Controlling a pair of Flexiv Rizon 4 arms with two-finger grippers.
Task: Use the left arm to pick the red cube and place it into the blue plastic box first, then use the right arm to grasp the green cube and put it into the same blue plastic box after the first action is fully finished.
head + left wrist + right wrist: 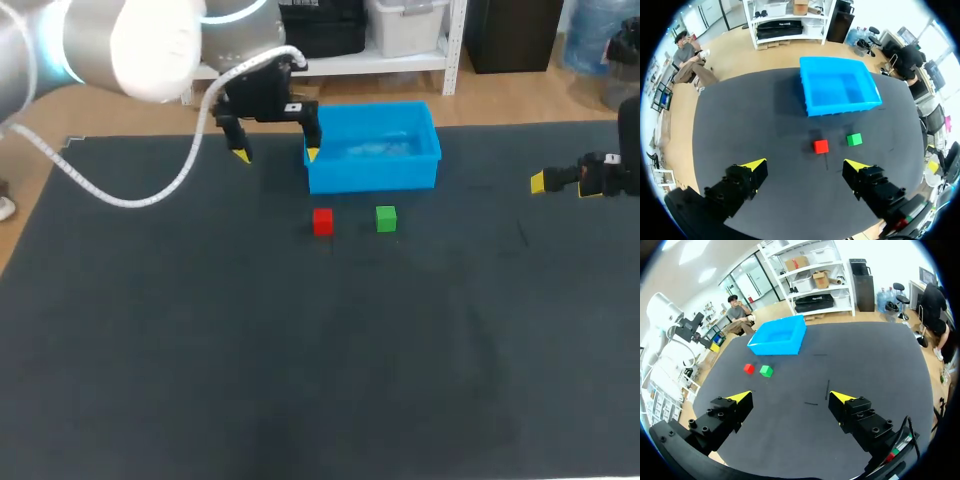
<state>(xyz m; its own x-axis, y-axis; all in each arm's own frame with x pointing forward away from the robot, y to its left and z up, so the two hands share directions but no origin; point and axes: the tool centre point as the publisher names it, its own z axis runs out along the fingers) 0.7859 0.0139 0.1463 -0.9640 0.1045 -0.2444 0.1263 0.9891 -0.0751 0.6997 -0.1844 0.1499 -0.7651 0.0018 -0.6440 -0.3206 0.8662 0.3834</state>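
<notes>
While the left arm (90, 45) comes in from the far-left corner, its left gripper (277, 154) hangs over the table (180, 340) just left of the blue plastic box (372, 180), fingers spread wide w/ nothing held. A white cable (130, 196) loops down from that arm's wrist and sags over the dark table.

In head view one yellow tip overlaps the box's near-left corner. The left wrist view shows both tips clear of the box, w/ only table surface btwn them.

The box sits upright toward the far side of the table, approx centre. The red cube (322, 221) lies on the table just in front of the box, near its left end. The green cube (386, 218) is beside it to the right, w/ a small gap btwn the two. Neither touches the other or the box.

From the left wrist cam both cubes lie ahead of the gripper. Red is nearer the midline btwn the fingers, green is off toward the right finger, and the box is beyond them.

Far right, the right gripper (563, 183) is held over the table near its right edge, well apart from cubes & box, fingers wide apart and gripping nothing. The right wrist cam has the cubes & box well ahead, off toward its left-finger side.
</notes>
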